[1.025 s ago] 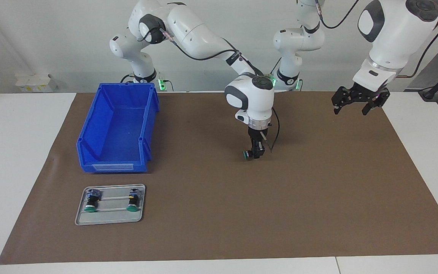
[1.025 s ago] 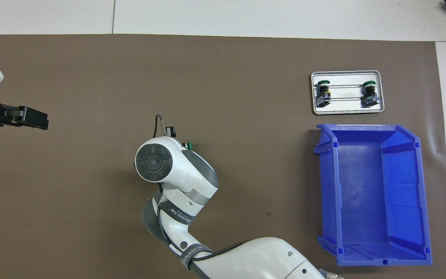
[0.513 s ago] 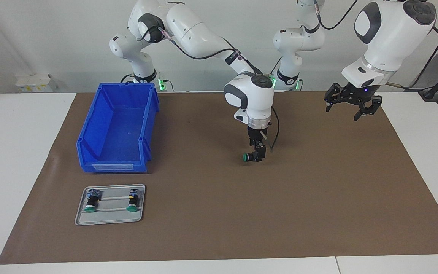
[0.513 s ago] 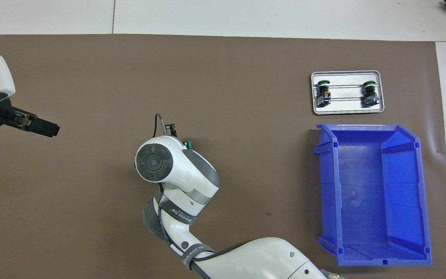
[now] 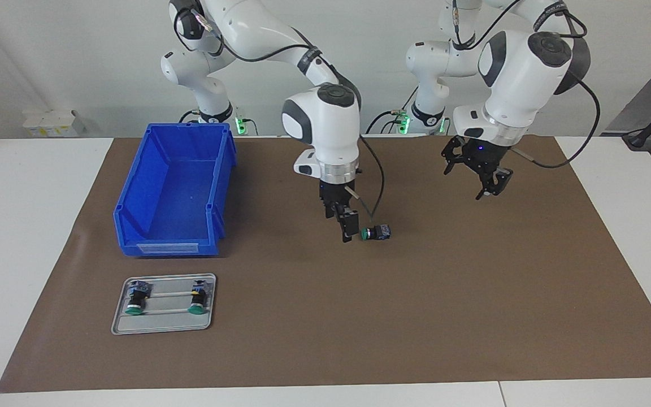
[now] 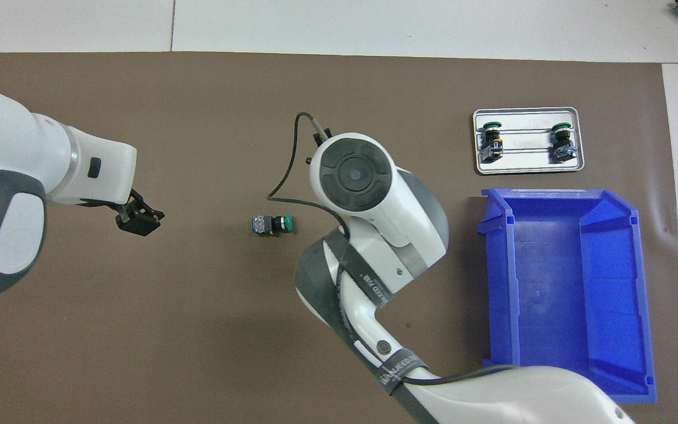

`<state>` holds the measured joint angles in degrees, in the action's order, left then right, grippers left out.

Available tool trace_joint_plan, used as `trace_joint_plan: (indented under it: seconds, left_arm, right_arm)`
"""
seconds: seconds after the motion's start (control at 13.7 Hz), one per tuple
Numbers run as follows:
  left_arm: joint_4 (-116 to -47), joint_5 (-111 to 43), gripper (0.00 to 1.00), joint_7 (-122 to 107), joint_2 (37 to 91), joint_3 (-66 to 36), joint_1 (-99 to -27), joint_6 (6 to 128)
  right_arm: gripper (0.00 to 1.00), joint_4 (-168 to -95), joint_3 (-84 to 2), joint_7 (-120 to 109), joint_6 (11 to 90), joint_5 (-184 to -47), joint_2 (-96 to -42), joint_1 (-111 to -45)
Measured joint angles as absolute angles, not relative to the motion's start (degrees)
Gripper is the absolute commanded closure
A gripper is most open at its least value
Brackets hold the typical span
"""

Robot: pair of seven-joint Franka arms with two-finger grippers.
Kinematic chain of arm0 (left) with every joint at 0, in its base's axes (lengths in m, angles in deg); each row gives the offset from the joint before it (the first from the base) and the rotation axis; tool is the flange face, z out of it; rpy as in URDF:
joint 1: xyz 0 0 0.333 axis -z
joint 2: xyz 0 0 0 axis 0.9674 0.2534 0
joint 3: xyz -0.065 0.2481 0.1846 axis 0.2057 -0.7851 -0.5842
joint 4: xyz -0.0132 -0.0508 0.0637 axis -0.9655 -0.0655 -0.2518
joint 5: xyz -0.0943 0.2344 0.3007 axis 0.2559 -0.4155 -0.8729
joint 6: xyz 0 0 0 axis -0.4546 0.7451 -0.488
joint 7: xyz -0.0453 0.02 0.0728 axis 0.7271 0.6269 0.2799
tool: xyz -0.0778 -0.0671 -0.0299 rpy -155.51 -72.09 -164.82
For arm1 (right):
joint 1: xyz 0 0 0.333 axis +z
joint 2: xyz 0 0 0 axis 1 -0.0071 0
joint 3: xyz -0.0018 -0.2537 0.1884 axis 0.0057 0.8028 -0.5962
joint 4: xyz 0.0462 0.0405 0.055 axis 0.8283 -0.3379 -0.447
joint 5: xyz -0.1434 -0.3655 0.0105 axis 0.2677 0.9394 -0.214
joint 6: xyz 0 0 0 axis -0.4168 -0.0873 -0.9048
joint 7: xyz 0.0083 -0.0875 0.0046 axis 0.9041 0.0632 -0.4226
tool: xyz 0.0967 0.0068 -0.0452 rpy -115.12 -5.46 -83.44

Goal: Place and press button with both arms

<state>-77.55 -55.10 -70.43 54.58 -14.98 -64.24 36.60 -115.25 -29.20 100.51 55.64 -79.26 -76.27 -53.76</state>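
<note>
The button [image 5: 374, 232] lies on its side on the brown mat, green cap toward the right arm's end of the table; it also shows in the overhead view [image 6: 272, 224]. My right gripper [image 5: 344, 229] is open and empty, raised just beside the button's cap and clear of it. In the overhead view its fingers are hidden under its own wrist. My left gripper [image 5: 472, 180] is open and empty, in the air over the mat toward the left arm's end, apart from the button; it also shows in the overhead view [image 6: 139, 219].
A grey tray [image 5: 163, 325] holds two more green-capped buttons [image 5: 135, 302] [image 5: 197, 301], farther from the robots than the blue bin [image 5: 167, 247]. The same tray [image 6: 527, 169] and bin [image 6: 495, 282] show in the overhead view.
My right gripper let go of the button, which now lies on the mat, then rose and moved toward the bin. My left gripper swung in over the mat toward the button.
</note>
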Motion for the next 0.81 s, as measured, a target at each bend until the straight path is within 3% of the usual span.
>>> trace_joint_plan:
  seconds: [0.44,0.81]
  left_arm:
    - [-86.92,-55.08,0.01,-74.55,57.85,-14.87,-54.16,55.39]
    - [-88.01,-55.09,0.01,-73.25,61.55,-15.1,-49.75,58.58]
  right_arm:
    - [0.0,-118.55,-29.16,68.18,47.21,-81.23,-66.8,-67.29]
    - [0.0,-118.8,-29.11,45.16,38.71,-83.25,-61.6,-78.03]
